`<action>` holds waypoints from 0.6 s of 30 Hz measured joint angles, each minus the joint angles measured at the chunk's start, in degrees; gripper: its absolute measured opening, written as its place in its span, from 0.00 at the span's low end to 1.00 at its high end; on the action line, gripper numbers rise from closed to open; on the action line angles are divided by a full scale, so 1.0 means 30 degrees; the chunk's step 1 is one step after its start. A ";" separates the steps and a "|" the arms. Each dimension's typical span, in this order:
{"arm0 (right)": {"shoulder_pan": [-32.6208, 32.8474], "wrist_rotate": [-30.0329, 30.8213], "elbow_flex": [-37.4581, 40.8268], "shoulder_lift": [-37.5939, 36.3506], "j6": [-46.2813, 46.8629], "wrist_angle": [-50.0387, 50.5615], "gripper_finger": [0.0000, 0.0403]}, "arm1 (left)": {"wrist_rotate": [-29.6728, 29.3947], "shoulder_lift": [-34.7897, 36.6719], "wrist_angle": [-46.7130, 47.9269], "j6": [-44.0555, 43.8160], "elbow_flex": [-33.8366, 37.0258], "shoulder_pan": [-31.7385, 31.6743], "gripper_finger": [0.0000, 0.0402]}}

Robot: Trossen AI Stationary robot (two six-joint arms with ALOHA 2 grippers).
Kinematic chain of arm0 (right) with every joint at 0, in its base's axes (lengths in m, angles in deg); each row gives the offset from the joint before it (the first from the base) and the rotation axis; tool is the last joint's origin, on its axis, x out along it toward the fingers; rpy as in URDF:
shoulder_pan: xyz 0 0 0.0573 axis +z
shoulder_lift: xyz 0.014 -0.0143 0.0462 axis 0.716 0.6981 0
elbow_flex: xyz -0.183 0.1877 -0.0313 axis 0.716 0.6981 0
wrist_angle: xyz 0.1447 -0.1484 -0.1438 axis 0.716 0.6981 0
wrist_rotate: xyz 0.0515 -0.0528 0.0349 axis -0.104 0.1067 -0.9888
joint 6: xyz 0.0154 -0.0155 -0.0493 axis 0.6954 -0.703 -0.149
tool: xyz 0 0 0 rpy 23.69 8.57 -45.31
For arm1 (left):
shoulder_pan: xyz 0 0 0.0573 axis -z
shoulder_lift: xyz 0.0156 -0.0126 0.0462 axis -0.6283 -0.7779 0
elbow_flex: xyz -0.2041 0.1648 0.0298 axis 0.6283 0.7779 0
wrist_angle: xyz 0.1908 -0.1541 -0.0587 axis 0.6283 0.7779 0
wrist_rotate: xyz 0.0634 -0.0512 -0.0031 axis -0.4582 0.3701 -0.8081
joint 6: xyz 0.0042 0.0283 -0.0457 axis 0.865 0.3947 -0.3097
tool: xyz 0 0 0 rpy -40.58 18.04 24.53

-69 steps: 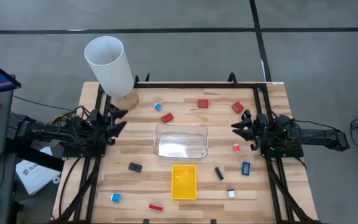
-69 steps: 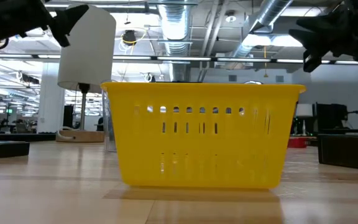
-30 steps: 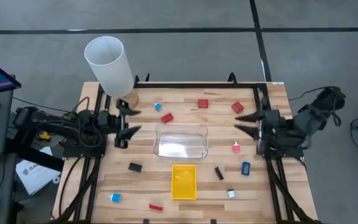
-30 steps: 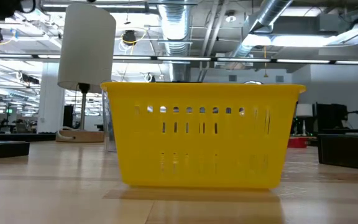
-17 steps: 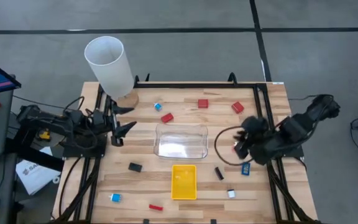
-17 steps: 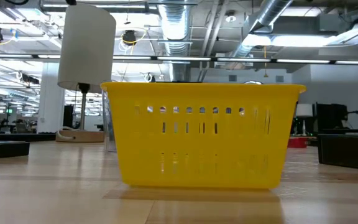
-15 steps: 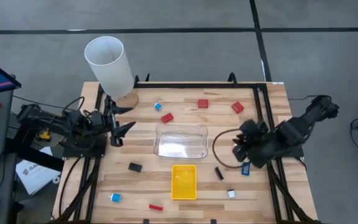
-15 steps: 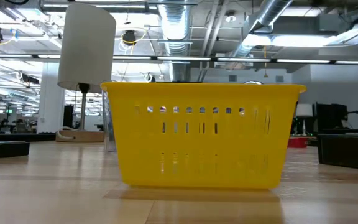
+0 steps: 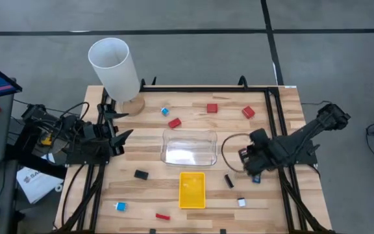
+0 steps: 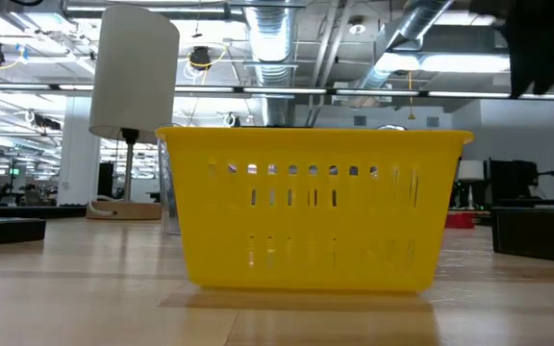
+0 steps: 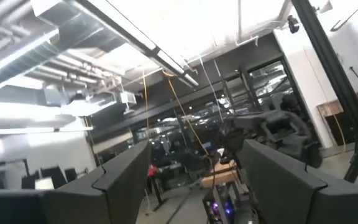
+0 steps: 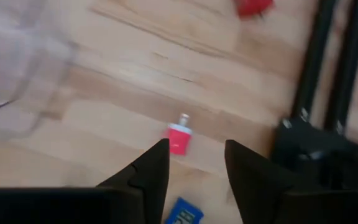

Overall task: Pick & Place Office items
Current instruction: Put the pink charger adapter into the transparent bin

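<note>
On the right side of the wooden counter (image 9: 271, 117), the right gripper (image 9: 247, 158) is being lowered from well above a small red piece with a white tip (image 12: 179, 138). In the right wrist view its fingers (image 12: 148, 171) are being held a little apart, with nothing between them, and the red piece is lying just ahead of the gap. A small blue piece (image 12: 184, 214) is lying near it.

Nothing is being seen inside the clear plastic tray (image 9: 189, 147) or the yellow plastic tray (image 9: 192, 190) from above, so the job is judged to be only starting. All the office items are still lying loose on the counter: red blocks (image 9: 211, 108) near the far edge, a blue-and-white bit (image 9: 165, 111), a black rectangular bit (image 9: 141, 174), a black stick-like bit (image 9: 229, 181), another blue-and-white bit (image 9: 120, 207) and a thin red stick (image 9: 163, 216) near the front edge.

The left gripper (image 9: 117, 123) is being kept waiting at the left edge, beside the tall white cylinder (image 9: 113, 68). Its fingers (image 11: 120, 180) are being held wide apart and empty.

Open wood is being left around most pieces. The black frame rails (image 9: 279, 130) are standing close to the right gripper, so little room is being left on that side. The two trays are sitting in the middle, well apart from the edges.
</note>
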 joint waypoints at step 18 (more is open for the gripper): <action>-0.4885 -0.3693 0.5365 -0.1304 -0.1279 -0.6132 0.56 | -0.0288 0.0000 -0.0599 0.2800 0.0000 0.0062 0.63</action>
